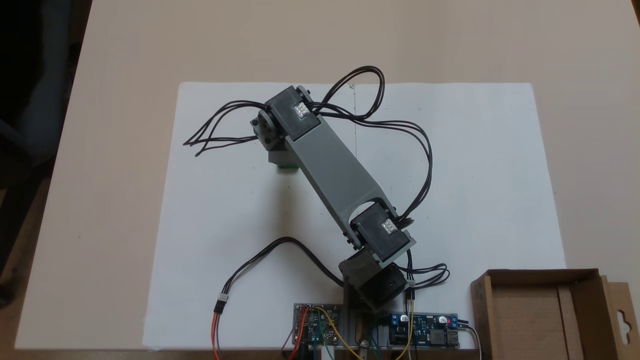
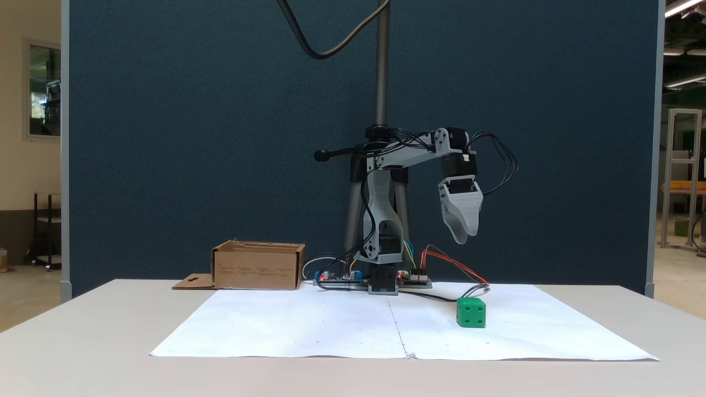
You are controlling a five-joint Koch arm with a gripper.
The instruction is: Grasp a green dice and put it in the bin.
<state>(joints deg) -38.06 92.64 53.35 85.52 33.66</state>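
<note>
A lab: bare circuit boards (image 1: pixel 320 325) on the table, a blue partition (image 2: pixel 220 138), metal frames (image 2: pixel 684 176) behind.

The die (image 2: pixel 471 313) is bright green with darker sunken pips on the sides seen in a fixed view. It sits on white paper (image 2: pixel 331 331), which covers a pale beige table (image 2: pixel 83 331). The bin (image 2: pixel 258 267) left of the die is brown cardboard; seen from above in a fixed view (image 1: pixel 530 310), its inside is the same plain brown. The arm (image 1: pixel 335 170) is grey with black motor blocks and black cables (image 1: pixel 410 135). The gripper (image 2: pixel 462 238) above the die is light grey. Behind stands a dark blue panel (image 2: pixel 193 138).
</note>
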